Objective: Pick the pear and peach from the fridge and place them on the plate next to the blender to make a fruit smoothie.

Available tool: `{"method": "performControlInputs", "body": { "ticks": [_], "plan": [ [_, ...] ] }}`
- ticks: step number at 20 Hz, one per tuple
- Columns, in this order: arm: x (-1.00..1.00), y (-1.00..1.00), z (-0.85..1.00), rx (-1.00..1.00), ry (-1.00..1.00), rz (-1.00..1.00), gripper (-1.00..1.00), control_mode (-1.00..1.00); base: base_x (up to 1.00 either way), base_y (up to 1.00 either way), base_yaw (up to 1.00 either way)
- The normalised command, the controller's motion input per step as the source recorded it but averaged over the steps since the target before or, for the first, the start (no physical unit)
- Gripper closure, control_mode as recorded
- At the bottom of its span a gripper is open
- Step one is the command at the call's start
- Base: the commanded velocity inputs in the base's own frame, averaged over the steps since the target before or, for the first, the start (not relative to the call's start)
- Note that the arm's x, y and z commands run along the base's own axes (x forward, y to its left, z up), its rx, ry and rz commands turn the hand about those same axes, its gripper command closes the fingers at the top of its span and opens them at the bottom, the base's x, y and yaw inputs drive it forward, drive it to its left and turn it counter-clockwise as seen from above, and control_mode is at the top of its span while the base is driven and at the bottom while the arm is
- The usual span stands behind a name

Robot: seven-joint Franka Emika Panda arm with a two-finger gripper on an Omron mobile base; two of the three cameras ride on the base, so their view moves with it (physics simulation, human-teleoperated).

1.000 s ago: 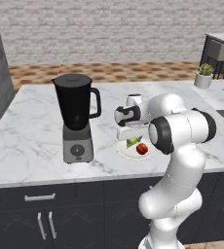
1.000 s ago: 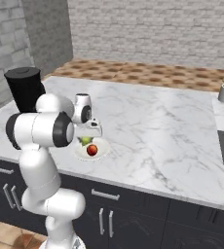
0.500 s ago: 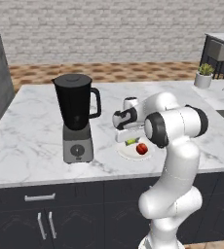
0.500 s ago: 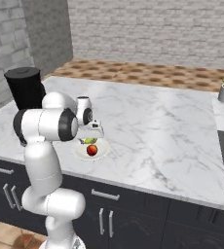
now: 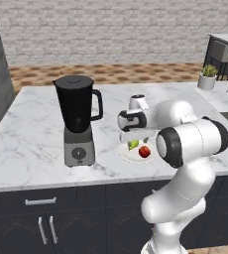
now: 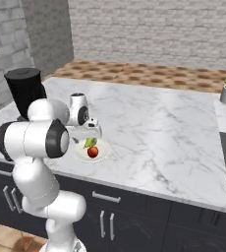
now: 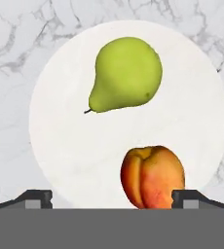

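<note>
Hand spread wide above plate; peach at 6 o'clock, pear at 12.

A white marble tabletop carries the blender, the plate just beside it, and a small potted plant well apart at the far corner

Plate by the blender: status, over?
End effector open above the plate. Pear and peach both on it, apart. Blender beside the plate; nothing in the way.
</note>
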Motion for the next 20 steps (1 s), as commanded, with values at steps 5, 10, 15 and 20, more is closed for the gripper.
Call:
{"method": "performControlInputs", "body": {
  "ticks": [5, 10, 15, 20],
  "plan": [
    [-1.00, -0.21, 0.44, 0.00, -0.28, -0.16, -1.00, -1.00, 0.00, 0.00, 0.00],
    [-1.00, -0.46, 0.16, 0.00, -0.38, -0.09, -1.00, -1.00, 0.00, 0.00, 0.00],
    [-1.00, -0.50, 0.45, 0.00, -0.45, -0.05, -1.00, -1.00, 0.00, 0.00, 0.00],
    [-1.00, -0.45, 0.84, 0.00, -0.48, -0.04, -1.00, -1.00, 0.00, 0.00, 0.00]
  ]
}}
